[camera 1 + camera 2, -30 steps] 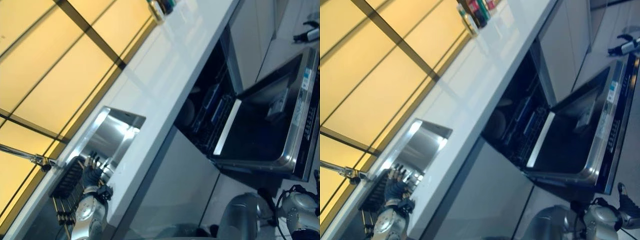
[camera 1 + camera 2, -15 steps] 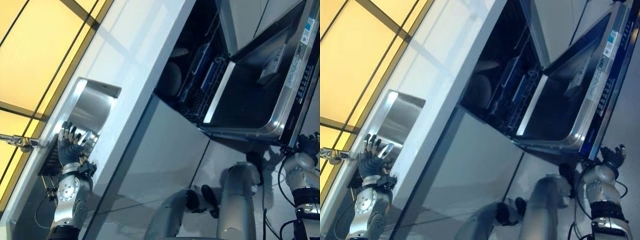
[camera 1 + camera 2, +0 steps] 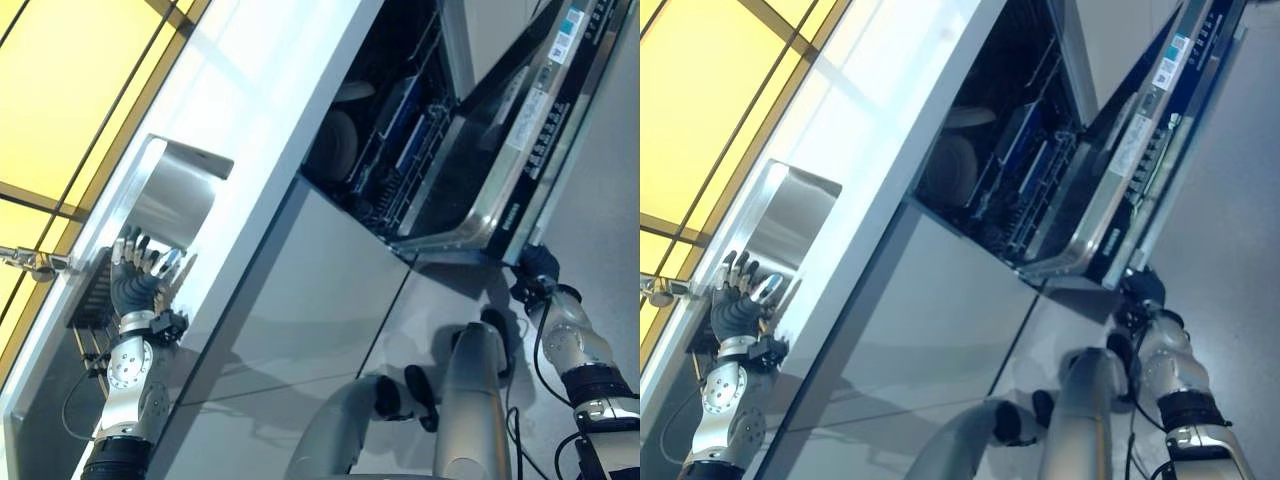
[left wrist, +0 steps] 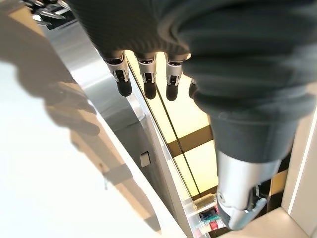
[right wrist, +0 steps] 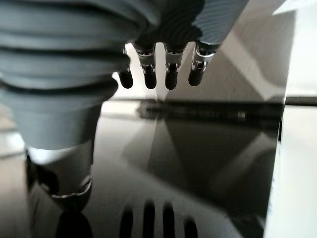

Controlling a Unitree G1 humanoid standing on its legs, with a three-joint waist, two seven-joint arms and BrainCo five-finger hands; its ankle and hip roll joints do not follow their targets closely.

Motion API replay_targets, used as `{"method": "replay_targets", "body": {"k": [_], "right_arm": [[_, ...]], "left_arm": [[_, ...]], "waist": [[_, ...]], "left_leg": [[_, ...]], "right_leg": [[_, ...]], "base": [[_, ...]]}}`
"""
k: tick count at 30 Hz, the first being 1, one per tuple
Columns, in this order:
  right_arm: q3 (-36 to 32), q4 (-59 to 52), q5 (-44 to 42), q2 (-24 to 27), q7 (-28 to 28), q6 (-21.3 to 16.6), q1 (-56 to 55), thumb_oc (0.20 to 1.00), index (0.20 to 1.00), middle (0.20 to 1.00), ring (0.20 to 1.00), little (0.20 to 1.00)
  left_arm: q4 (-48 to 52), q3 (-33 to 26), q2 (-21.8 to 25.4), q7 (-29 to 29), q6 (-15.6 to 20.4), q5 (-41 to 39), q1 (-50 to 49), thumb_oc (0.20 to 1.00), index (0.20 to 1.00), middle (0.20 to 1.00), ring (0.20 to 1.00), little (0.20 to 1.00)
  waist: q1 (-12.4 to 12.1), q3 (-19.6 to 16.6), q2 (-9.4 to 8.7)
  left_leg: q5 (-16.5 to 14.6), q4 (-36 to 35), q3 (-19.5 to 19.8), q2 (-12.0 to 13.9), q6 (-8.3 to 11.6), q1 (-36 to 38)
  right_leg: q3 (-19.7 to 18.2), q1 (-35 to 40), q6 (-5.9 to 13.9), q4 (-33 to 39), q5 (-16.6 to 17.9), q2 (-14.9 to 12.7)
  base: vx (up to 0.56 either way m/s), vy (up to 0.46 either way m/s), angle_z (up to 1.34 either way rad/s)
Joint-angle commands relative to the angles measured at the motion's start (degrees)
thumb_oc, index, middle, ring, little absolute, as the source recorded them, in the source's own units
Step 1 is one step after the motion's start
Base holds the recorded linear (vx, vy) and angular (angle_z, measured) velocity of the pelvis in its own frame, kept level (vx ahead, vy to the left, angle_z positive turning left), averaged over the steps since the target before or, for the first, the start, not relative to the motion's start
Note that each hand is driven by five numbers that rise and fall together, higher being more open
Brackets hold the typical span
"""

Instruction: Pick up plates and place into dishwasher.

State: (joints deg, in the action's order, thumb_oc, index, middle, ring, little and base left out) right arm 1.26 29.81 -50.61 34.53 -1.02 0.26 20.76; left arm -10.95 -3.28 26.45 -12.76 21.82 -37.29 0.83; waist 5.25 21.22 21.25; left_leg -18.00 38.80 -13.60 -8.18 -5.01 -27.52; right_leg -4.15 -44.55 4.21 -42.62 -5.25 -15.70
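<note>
A long white table [image 3: 280, 110] runs diagonally across the head views from about 7 o'clock to 1 o'clock, glossy and bare along most of its length. Behind it, toward 10 o'clock, stands a wall of amber-yellow window panes [image 3: 70, 90] split by dark bars. A steel sink [image 3: 175, 195] is let into the table at about 9 o'clock, with a chrome tap [image 3: 30, 262] reaching in from the far left and a dark rack [image 3: 90, 300] beside the basin.

Under the table the cabinet fronts [image 3: 300, 300] are smooth pale grey panels. At about 1 o'clock the dishwasher [image 3: 400, 150] stands open, its dark door [image 3: 530, 130] partly raised, with a steel rim and a strip of controls along the edge. Inside, a round pale plate [image 3: 340, 145] stands on edge in the rack among blue fittings, and another pale dish [image 3: 352, 92] lies above it. The floor [image 3: 610, 220] toward 3 o'clock is plain grey.

The left hand [image 3: 138, 285] is raised at the sink's near edge, fingers straight and spread, holding nothing. The right hand [image 3: 535, 275] is at about 3 o'clock, just under the door's bottom corner; in its wrist view the fingers [image 5: 170, 74] hang relaxed and empty over the glossy dark door panel.
</note>
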Motion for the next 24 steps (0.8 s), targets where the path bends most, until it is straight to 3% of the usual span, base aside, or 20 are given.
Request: {"method": "replay_targets", "body": {"k": [1,11,12,18,24], "right_arm": [[2.78,-13.05,2.43,-1.30,-7.87,-3.04,13.24,1.000,1.000,1.000,1.000,1.000],[7.41,-19.53,7.80,-4.52,-13.58,-3.92,13.17,1.000,1.000,1.000,1.000,1.000],[7.89,-20.37,8.59,-5.12,-13.93,-4.24,12.66,1.000,1.000,1.000,1.000,1.000],[9.52,-22.03,13.56,-7.89,-15.13,-6.54,9.01,1.000,1.000,1.000,1.000,1.000],[8.27,-21.91,14.10,-8.89,-14.26,-8.12,1.84,1.000,1.000,1.000,1.000,1.000]], "left_arm": [[-1.45,3.87,-2.18,1.23,-0.97,-1.48,0.02,1.000,1.000,1.000,1.000,1.000],[-2.12,2.34,0.66,1.61,-1.07,-2.14,1.12,1.000,1.000,1.000,1.000,1.000],[-2.25,2.07,1.13,1.62,-1.25,-2.11,1.31,1.000,1.000,1.000,1.000,1.000],[-2.76,1.13,2.82,1.05,-1.80,-0.40,2.48,1.000,1.000,1.000,1.000,1.000],[-2.70,-0.32,2.60,1.79,-3.43,3.24,1.45,1.000,1.000,1.000,1.000,1.000]], "waist": [[-0.82,8.19,-0.21],[-3.35,6.14,-4.95],[-3.49,5.68,-5.97],[-5.92,0.61,-12.08],[-7.94,-6.74,-17.98]], "left_leg": [[1.10,-3.04,0.28,-1.48,0.46,2.55],[2.49,-7.72,3.04,-0.11,0.32,7.07],[3.59,-8.13,2.69,0.00,0.02,6.97],[4.12,-12.20,4.75,1.09,0.24,11.87],[5.22,-18.32,6.23,2.69,1.11,17.78]], "right_leg": [[1.74,7.75,-1.20,6.77,-1.85,1.30],[4.86,14.34,0.15,15.53,2.56,1.52],[5.42,14.97,-0.11,17.28,4.39,1.34],[9.49,23.58,1.08,25.91,7.15,1.59],[12.29,32.99,1.96,35.12,9.11,3.90]], "base": [[-0.04,-0.059,0.13],[-0.04,-0.068,0.12],[-0.09,-0.106,0.14],[0.01,-0.136,0.24],[0.08,-0.128,0.25]]}}
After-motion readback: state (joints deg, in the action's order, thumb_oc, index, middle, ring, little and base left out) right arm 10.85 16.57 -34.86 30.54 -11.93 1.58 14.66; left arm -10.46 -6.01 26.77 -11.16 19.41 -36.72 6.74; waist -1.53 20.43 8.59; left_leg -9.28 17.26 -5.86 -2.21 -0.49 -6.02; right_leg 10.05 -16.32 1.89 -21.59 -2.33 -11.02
